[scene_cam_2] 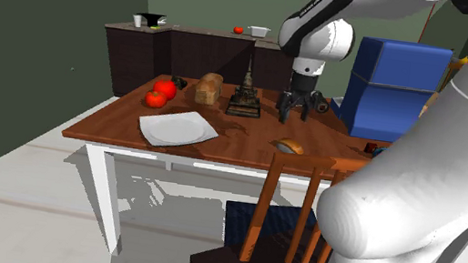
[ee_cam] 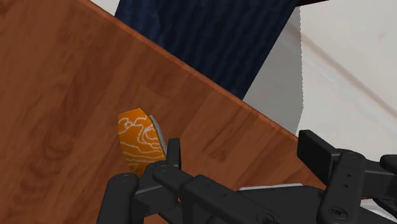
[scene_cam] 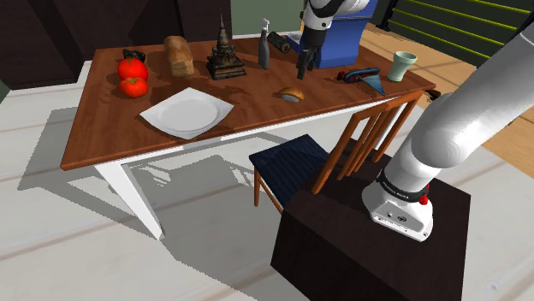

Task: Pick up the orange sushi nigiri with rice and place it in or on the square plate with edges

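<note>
The orange nigiri with white stripes and rice [scene_cam: 291,95] lies on the wooden table [scene_cam: 111,128] near its front edge, by the chair. It also shows as the nigiri [scene_cam_2: 289,146] and, close up, the nigiri [ee_cam: 140,141]. The white square plate with raised edges [scene_cam: 186,113] rests to the shoulder view's left of it; the plate [scene_cam_2: 177,129] has nothing on it. My black gripper [scene_cam: 302,64] hangs open above the table, a little behind and above the nigiri. The gripper [scene_cam_2: 295,106] holds nothing. In the wrist view the gripper [ee_cam: 245,153] has the nigiri just beside one fingertip [ee_cam: 172,149], not between the fingers.
Along the table's back stand two tomatoes [scene_cam: 133,77], a bread loaf [scene_cam: 179,55], a dark pagoda figure [scene_cam: 225,56], a bottle [scene_cam: 264,47], a blue box [scene_cam: 338,43] and a cup [scene_cam: 400,65]. A wooden chair with a dark blue seat [scene_cam: 295,162] is at the front edge.
</note>
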You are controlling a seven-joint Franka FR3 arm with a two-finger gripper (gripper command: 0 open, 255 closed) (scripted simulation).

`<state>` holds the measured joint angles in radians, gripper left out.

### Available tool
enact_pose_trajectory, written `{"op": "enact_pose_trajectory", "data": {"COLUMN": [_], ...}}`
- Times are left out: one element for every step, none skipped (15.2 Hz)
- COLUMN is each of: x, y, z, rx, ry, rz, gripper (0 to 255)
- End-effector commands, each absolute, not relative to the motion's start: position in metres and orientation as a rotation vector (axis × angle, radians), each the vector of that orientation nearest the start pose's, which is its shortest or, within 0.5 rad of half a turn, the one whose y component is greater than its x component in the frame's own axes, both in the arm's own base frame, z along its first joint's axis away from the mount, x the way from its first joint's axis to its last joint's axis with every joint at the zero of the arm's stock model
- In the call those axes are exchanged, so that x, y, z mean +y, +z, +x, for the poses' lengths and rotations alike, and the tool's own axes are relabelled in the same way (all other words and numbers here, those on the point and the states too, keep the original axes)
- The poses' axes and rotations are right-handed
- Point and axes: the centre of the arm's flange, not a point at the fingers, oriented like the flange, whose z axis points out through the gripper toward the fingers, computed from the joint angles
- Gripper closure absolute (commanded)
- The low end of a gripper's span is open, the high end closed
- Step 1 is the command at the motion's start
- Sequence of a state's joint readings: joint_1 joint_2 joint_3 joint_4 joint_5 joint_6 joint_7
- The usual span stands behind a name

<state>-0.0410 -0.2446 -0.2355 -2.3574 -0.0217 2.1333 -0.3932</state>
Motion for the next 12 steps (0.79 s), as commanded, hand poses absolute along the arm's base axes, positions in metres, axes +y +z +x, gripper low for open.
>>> {"op": "enact_pose_trajectory", "data": {"x": [-0.145,-0.151,-0.157,-0.163,-0.170,-0.176,-0.182,-0.188,-0.194,-0.201,-0.207,-0.210], "y": [0.404,0.395,0.386,0.377,0.369,0.360,0.351,0.342,0.333,0.324,0.315,0.310], "z": [0.461,0.469,0.476,0.483,0.491,0.498,0.506,0.513,0.521,0.528,0.536,0.540], "rx": [-0.230,-0.239,-0.249,-0.258,-0.268,-0.278,-0.287,-0.297,-0.307,-0.316,-0.326,-0.331], "ry": [-0.038,-0.036,-0.035,-0.033,-0.031,-0.030,-0.028,-0.026,-0.024,-0.023,-0.021,-0.020], "rz": [-3.105,-3.106,-3.107,-3.107,-3.108,-3.108,-3.109,-3.109,-3.109,-3.110,-3.110,-3.110], "gripper": [0,0,0,0,0,0,0,0,0,0,0,0]}}
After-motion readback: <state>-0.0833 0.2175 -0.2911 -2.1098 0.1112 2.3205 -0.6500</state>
